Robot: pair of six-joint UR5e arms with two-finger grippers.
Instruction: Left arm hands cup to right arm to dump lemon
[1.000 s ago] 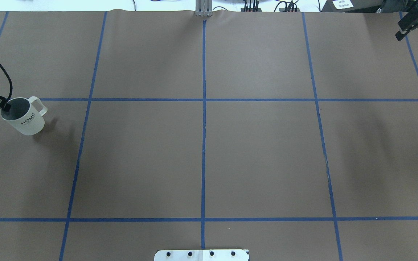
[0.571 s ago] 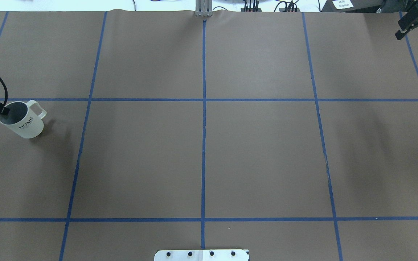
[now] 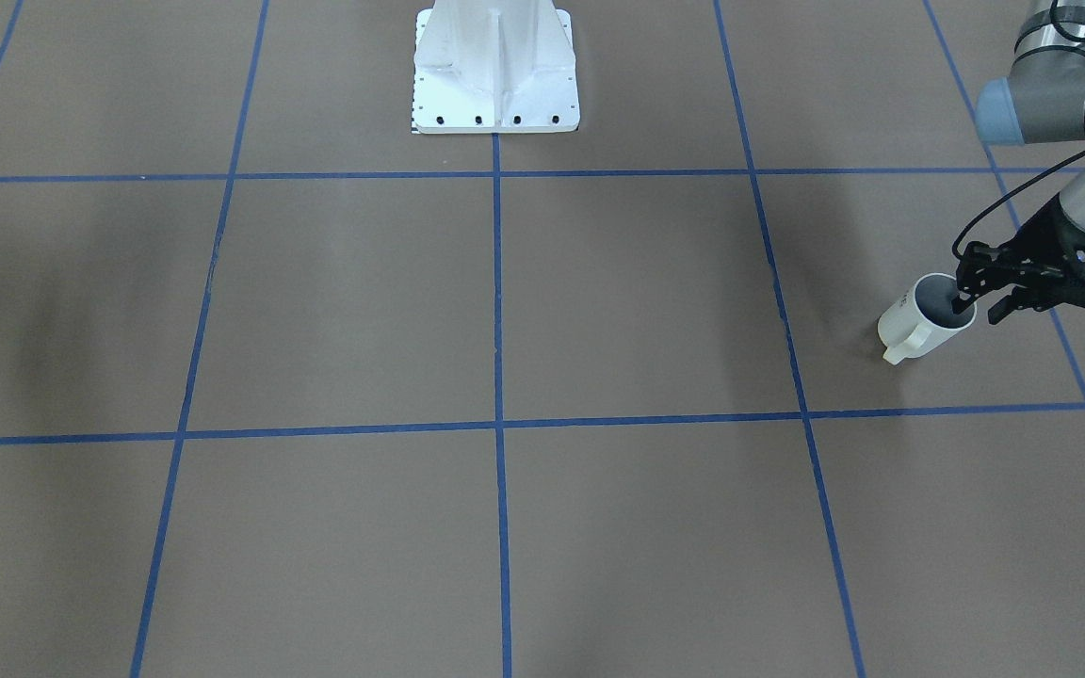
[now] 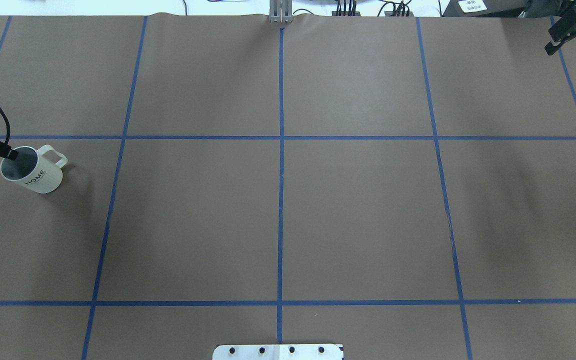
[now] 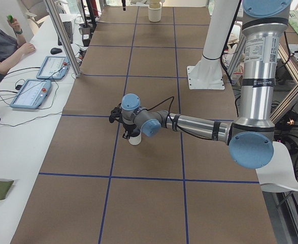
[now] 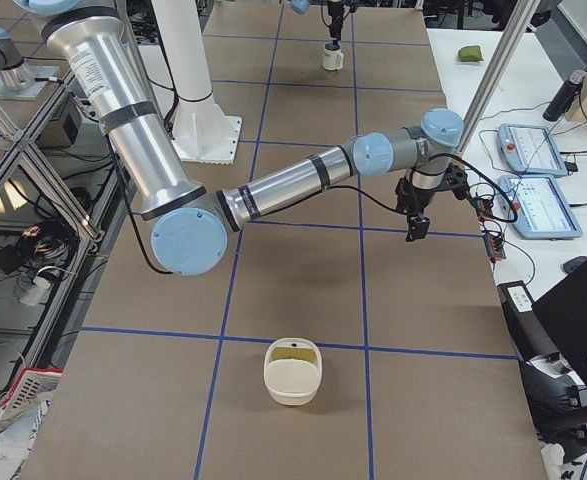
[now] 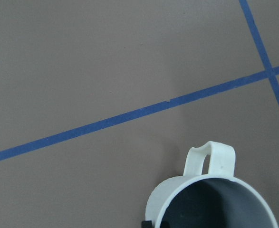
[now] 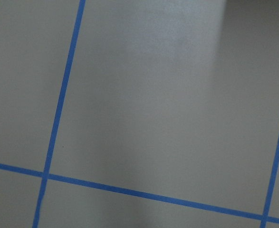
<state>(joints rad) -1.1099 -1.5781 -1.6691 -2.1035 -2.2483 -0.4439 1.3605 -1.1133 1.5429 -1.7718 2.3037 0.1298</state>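
We find the cup [image 3: 922, 320] at the right edge of the front-facing view and at the far left of the overhead view, on the brown table [image 4: 358, 220], in a square marked by blue tape lines [image 4: 280, 150]. The front-facing view shows best how the left gripper [image 3: 979, 306] meets it. One black finger [image 3: 962, 301] dips inside the rim and the other sits outside, and the pincer is opening around the cup's wall. The overhead view shows only that inner finger and a loop of cable. It alone lets us read the black "HOME" lettering [image 4: 35, 176], and there the handle [image 4: 58, 156] points toward the middle of the frame. The left wrist view, at its lower right, shows the handle, the rim and part of the grey inside. We cannot tell from any view what lies in the cup, but its base touches the paper. The view from the left shows the left arm [image 5: 199, 124] stretched low across the table to the cup. The view from the right shows the right arm [image 6: 283, 185] reaching toward that frame's right. The right gripper [image 6: 413, 222] hangs there, pointing down above bare paper, well apart from the cup. Its fingers are spread. This view shows a cream container [image 6: 293, 388] at lower centre. The right wrist view shows nothing but paper and tape.
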